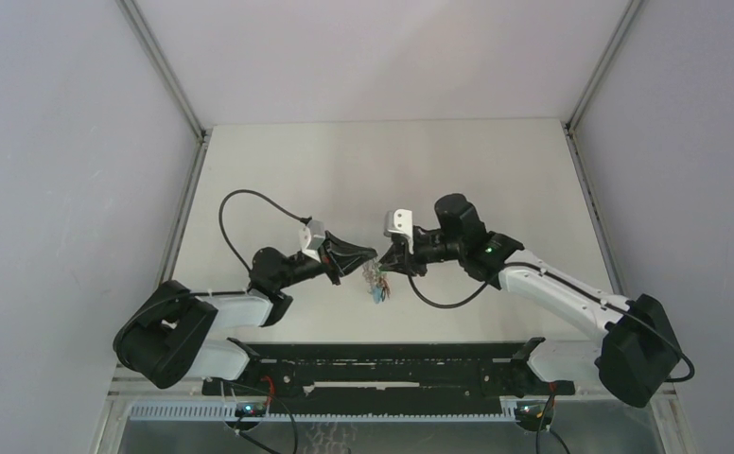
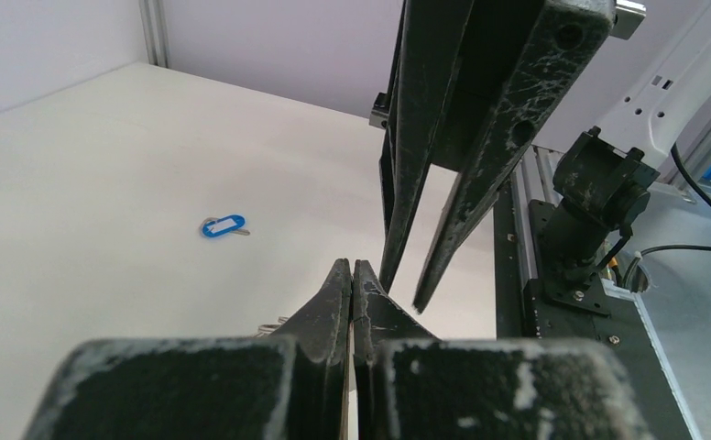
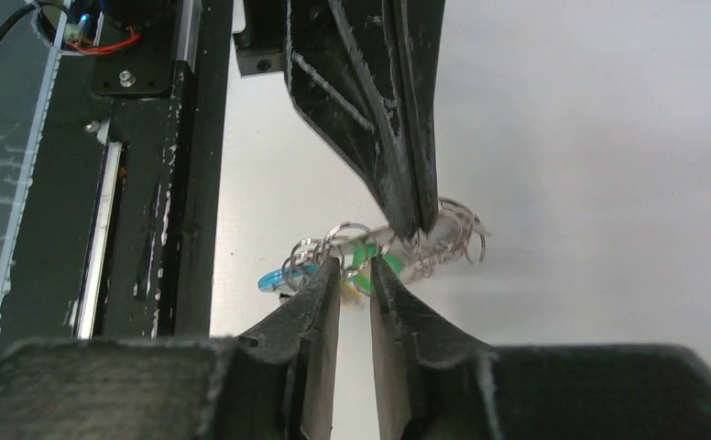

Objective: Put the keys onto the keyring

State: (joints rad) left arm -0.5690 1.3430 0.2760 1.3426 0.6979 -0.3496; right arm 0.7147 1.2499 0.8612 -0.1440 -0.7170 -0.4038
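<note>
The keyring (image 3: 448,236) shows as a tangle of thin silver rings hanging above the table, and my left gripper (image 3: 421,225) comes down from the top of the right wrist view, shut on it. Green (image 3: 367,257) and yellow tags of the keys dangle in the bundle, with a light-blue piece (image 3: 274,280) at its left end. My right gripper (image 3: 353,268) stands open by a narrow gap, its tips right at the green tag. From above, the bundle (image 1: 376,286) hangs under the two meeting grippers, left (image 1: 373,253) and right (image 1: 386,263). One blue-tagged key (image 2: 224,225) lies alone on the table.
The black rail (image 1: 382,364) carrying the arm bases runs along the table's near edge, close below the bundle. Grey enclosure walls with metal corner posts (image 1: 166,71) close in the left, right and back. White table (image 1: 382,170) stretches behind the grippers.
</note>
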